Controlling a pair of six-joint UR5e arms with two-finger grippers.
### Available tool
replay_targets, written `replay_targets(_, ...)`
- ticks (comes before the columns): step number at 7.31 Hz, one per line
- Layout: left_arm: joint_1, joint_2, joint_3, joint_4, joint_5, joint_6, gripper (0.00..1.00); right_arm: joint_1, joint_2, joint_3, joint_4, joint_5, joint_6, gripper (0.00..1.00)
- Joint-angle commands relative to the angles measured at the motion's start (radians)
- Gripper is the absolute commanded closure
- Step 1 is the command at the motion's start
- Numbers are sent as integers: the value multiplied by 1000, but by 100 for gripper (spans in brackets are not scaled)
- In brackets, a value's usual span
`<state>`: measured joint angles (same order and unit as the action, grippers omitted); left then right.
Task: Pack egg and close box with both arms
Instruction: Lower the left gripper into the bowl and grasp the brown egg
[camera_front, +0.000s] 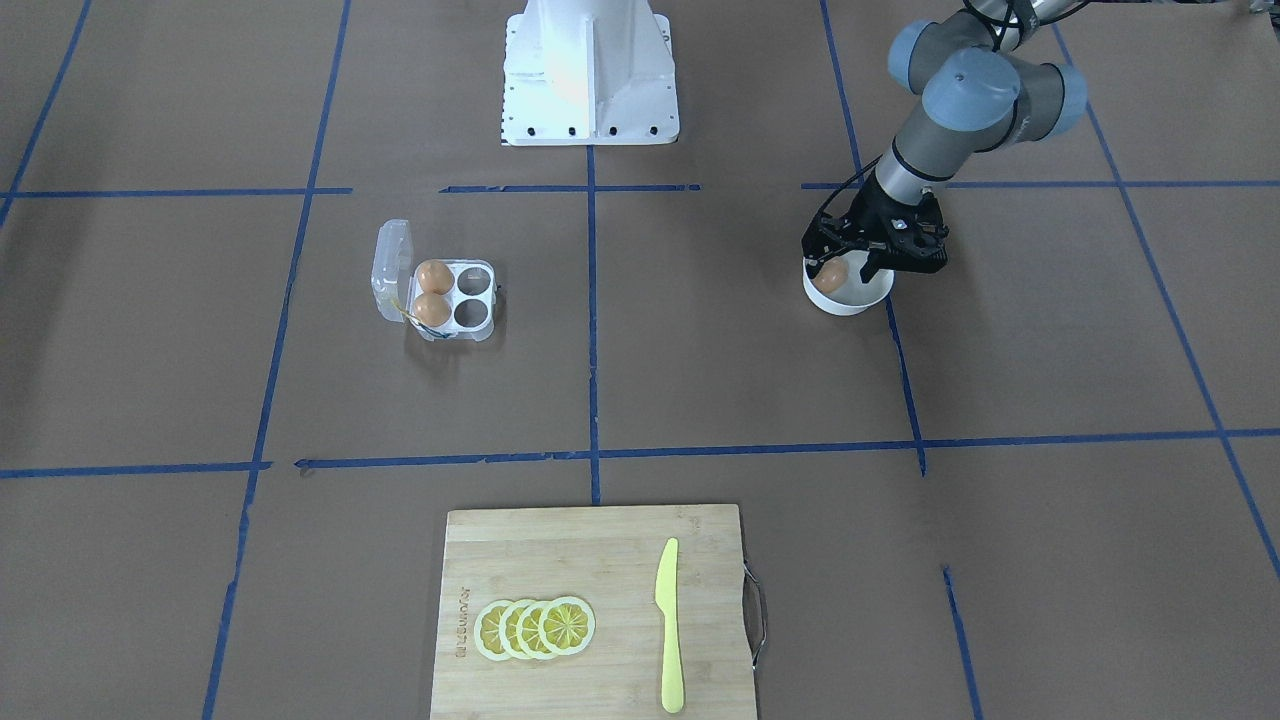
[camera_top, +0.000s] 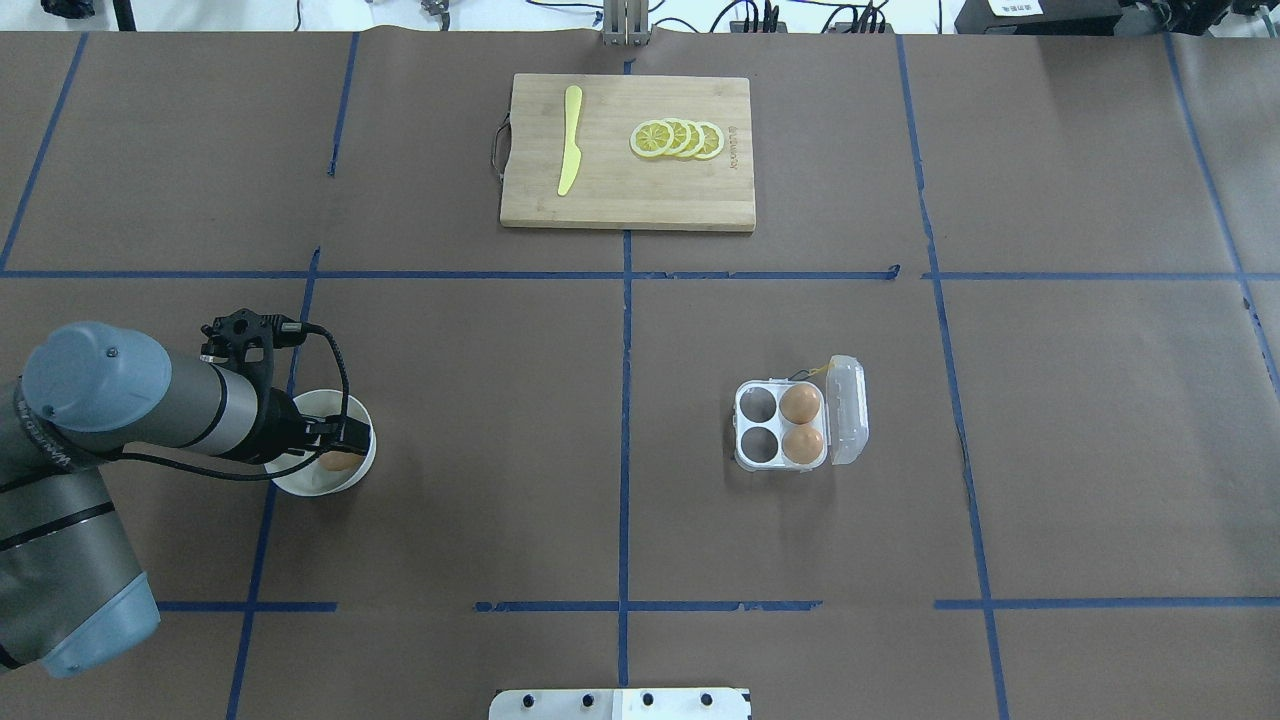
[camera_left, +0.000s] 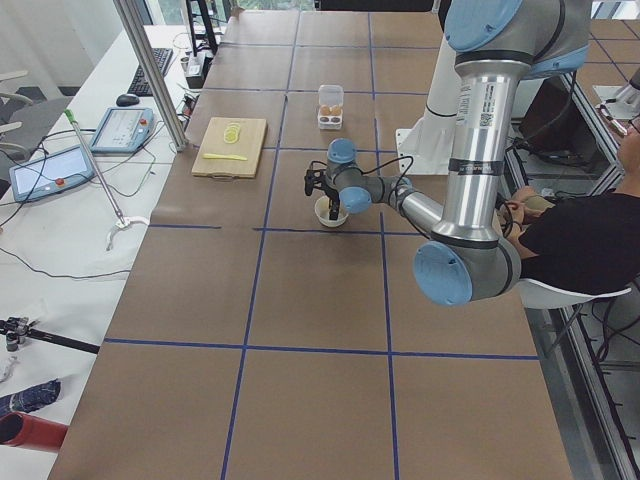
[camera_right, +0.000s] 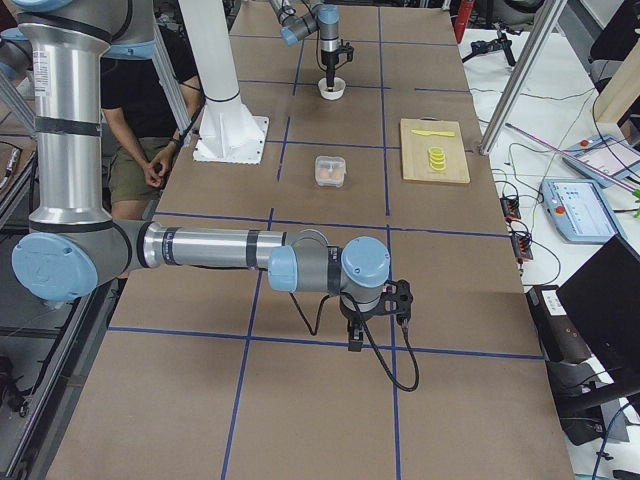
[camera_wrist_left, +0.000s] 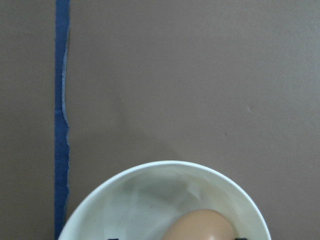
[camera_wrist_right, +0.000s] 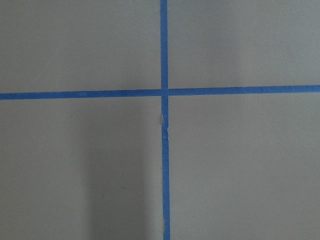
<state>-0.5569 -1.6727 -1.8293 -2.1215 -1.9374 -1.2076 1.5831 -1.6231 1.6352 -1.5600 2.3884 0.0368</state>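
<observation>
One egg (camera_front: 828, 276) lies in a round white bowl (camera_front: 862, 303). My left gripper (camera_front: 850, 265) reaches down into the bowl with its jaws apart on either side of the egg. In the left wrist view the egg (camera_wrist_left: 200, 226) sits at the bottom edge inside the bowl's rim (camera_wrist_left: 150, 172). The clear box (camera_front: 440, 295) stands open, its lid (camera_front: 392, 268) tipped back, with two eggs (camera_front: 432, 292) in the cells next to the lid. My right gripper (camera_right: 375, 325) hovers low over bare table far from the box; it is open.
A wooden cutting board (camera_front: 560, 560) with lemon slices (camera_front: 535, 628) and a yellow knife (camera_front: 668, 625) lies at the table's far edge from the robot. The white pedestal (camera_front: 588, 70) stands at the robot's side. Blue tape lines (camera_wrist_right: 164, 92) cross under the right wrist.
</observation>
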Motion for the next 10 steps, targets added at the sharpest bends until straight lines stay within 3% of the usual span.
replay_targets(1,12,1,2,0,0,-10,18,0,0,0,0,0,0,0)
replay_targets(3,17,2,2,0,0,-12,22,0,0,-2,0,0,0,0)
replay_targets(4,17,2,2,0,0,-12,28,0,0,0,0,0,0,0)
replay_targets(10,2,7,-19,0,0,-12,100,0,3,-1,-2,0,2,0)
